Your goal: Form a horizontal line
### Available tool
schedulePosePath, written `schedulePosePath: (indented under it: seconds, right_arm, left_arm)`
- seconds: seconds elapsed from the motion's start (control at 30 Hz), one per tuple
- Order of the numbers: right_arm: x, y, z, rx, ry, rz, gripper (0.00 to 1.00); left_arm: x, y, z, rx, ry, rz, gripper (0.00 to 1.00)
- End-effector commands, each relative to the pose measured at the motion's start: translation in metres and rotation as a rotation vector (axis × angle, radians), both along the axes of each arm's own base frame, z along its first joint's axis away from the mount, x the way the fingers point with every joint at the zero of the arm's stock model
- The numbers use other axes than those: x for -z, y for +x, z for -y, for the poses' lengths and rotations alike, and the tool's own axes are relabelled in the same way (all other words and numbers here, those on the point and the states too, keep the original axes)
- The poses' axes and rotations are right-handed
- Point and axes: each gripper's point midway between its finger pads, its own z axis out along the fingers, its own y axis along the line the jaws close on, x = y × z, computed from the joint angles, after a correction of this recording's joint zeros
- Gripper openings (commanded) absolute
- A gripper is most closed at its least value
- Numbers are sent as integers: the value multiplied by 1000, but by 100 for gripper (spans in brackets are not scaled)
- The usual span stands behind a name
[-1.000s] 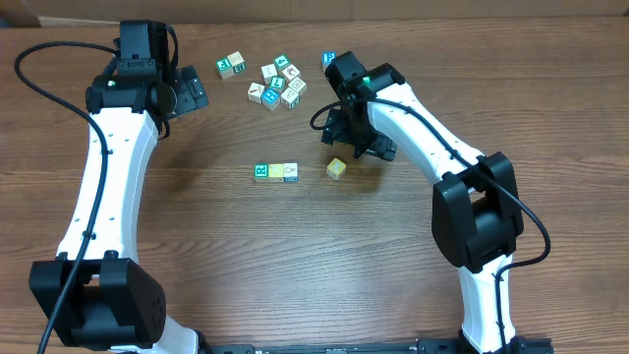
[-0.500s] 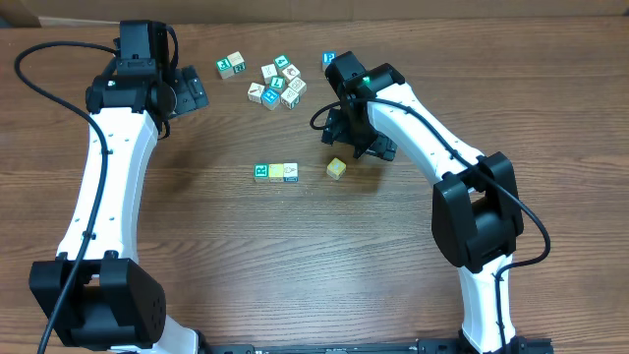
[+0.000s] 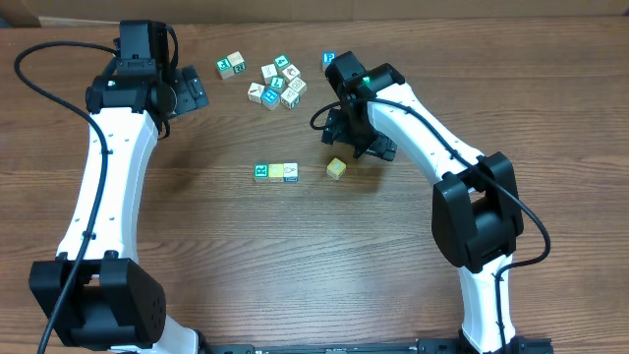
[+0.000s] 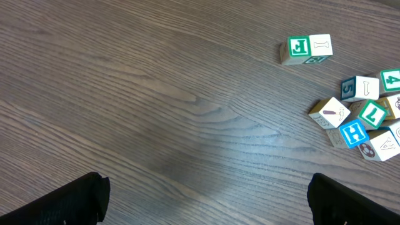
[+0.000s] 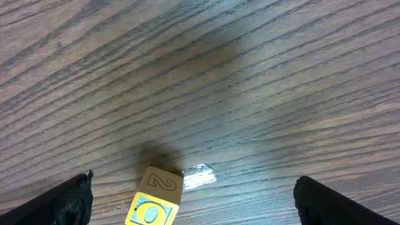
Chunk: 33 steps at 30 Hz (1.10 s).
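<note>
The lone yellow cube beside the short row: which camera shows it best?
The right wrist view: the lone yellow cube sits close up, a 2 readable on one face, though the frame's bottom edge crops it. Overhead shows it whole but tiny, set apart from the row. The left wrist view misses it.

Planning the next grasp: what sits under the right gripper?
A small yellow wooden cube marked 2 on the brown wooden table, untouched below open jaws. The cube's underside is hidden.

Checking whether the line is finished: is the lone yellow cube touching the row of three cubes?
Apart. The overhead view shows a clear gap between the yellow cube and the row's end cube.
</note>
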Motion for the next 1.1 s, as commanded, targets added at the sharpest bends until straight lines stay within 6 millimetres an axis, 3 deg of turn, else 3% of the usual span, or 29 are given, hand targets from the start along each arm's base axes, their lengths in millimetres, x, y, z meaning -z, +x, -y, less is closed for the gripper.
schedulePosePath:
  seconds: [0.0,0.2,0.4,1.07]
  right_arm:
    - [-12,1,0,2,9,26,100]
    - [-11,-2,-6,-2,43,9,99]
    - [-11,-8,-14,6,90,-24,89]
    - [-11,-18,-26,124,31,6,75]
  left_arm:
    - [0,1,-2,-4,16,-1,100]
    - [0,1,-2,-4,16,-1,100]
    - [0,1,-2,-4,16,-1,100]
    - [0,1,-2,-4,16,-1,99]
